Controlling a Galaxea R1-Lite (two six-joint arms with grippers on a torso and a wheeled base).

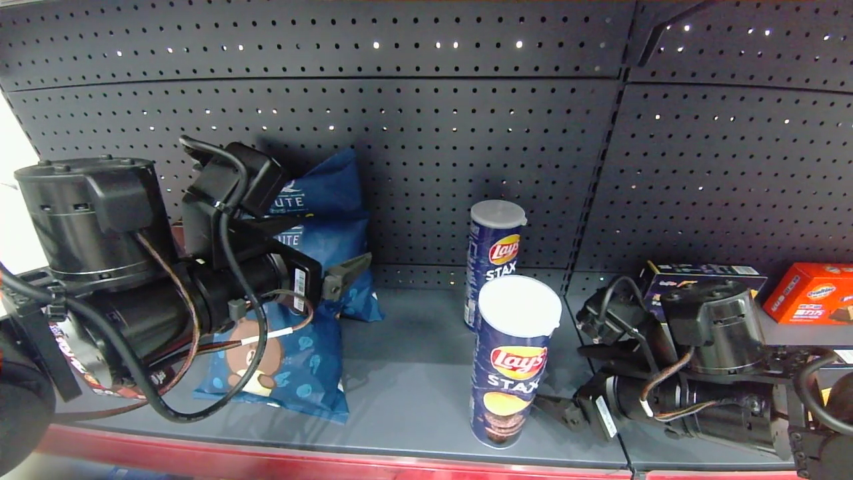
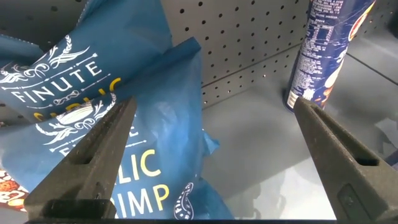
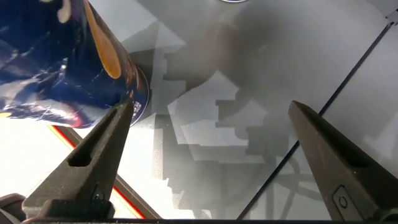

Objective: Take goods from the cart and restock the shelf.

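The shelf (image 1: 406,373) is stocked with 2 upright crisp cans. The front can (image 1: 513,360) is set near the shelf's edge and the rear can (image 1: 493,257) just behind it, by the pegboard back (image 1: 433,147). The right jaws are held wide open, low over the shelf, just to the right of the front can's base. The can lies outside 1 finger and nothing is gripped between them. The left jaws are also spread open and empty. They are pointed at 2 blue snack bags (image 1: 326,220) leaned against the pegboard, the front one bear-printed. Whether a finger touches the bags cannot be told. A dark box (image 1: 700,273) and an orange box (image 1: 810,293) are seen on the shelf at the far right.
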